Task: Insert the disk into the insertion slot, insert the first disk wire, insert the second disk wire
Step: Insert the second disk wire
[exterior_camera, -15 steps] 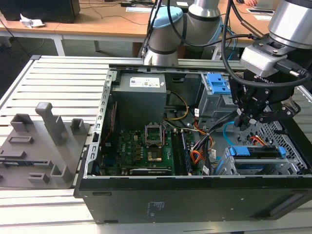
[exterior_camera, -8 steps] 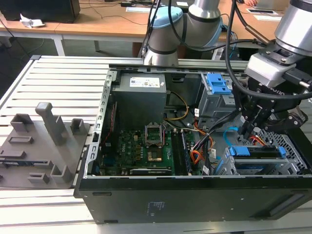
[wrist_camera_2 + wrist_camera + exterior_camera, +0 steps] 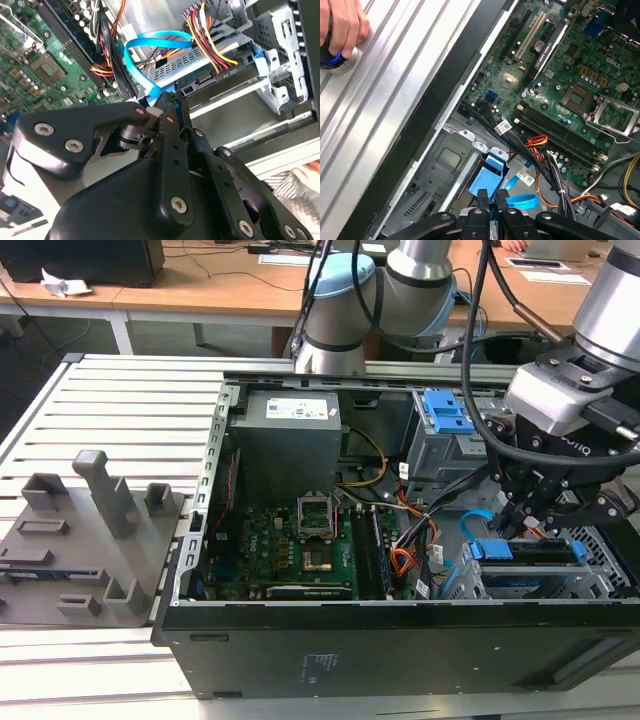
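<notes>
The claw (image 3: 166,101) is pinching the second disk wire (image 3: 150,39) narrowly, just beside the disk (image 3: 182,62). The first disk wire (image 3: 207,42) is crowding the disk's rear edge

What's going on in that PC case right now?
The arm's pincer is down inside the open computer case, shut on the end of the light blue cable beside the disk. The disk, in its blue caddy, already sits in the low silver drive cage. A red-and-yellow wire bundle ends in a dark plug at its rear edge.
</notes>
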Controlling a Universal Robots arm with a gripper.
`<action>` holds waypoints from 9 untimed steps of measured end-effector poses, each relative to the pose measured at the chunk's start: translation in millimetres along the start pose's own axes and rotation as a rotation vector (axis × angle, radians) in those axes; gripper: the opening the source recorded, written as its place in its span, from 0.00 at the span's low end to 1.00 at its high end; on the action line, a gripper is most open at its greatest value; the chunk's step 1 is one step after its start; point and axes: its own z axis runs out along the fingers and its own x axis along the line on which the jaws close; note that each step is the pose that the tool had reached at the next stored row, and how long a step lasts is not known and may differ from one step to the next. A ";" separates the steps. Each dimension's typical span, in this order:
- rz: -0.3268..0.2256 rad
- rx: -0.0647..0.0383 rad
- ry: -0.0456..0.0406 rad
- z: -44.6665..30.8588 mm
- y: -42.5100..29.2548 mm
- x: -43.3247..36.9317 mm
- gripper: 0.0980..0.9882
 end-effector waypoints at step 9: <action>0.234 -0.007 -0.0158 3.4 -0.3 -0.2 0.07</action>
